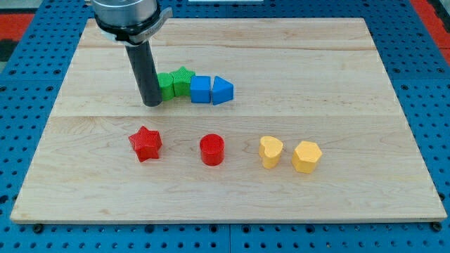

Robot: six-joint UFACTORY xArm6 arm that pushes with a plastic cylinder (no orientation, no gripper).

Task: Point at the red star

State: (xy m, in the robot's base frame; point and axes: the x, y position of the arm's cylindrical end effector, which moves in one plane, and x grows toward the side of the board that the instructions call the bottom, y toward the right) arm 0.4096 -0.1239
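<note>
My tip [152,103], the lower end of the straight dark rod, rests on the pale wooden desk [351,197] in the upper left part of the board. There is no gripper on this arm, so nothing spreads, presses together or pinches; the rod simply stands upright with its end on the wood.

The red star-shaped plastic block [145,143] lies toward the view's bottom from my tip, a touch to the view's left of it, and clearly apart from it, with bare wood between the two.

Just to the view's right of my tip sits a green plastic block [166,85] whose shape is partly hidden by the rod; it looks to be touching the rod or very nearly so, and I cannot tell which. Beyond it in the same row come a green star-shaped block [183,80], then a blue cube-like block [201,89], then a blue triangular block [222,91], each close against the next.

Farther from my tip, toward the view's bottom and right, stands a red cylinder block [211,150], level with the red star. Beyond that, farther right, are a yellow heart-shaped block [270,152] and a yellow hexagonal block [306,156], near each other but apart.
</note>
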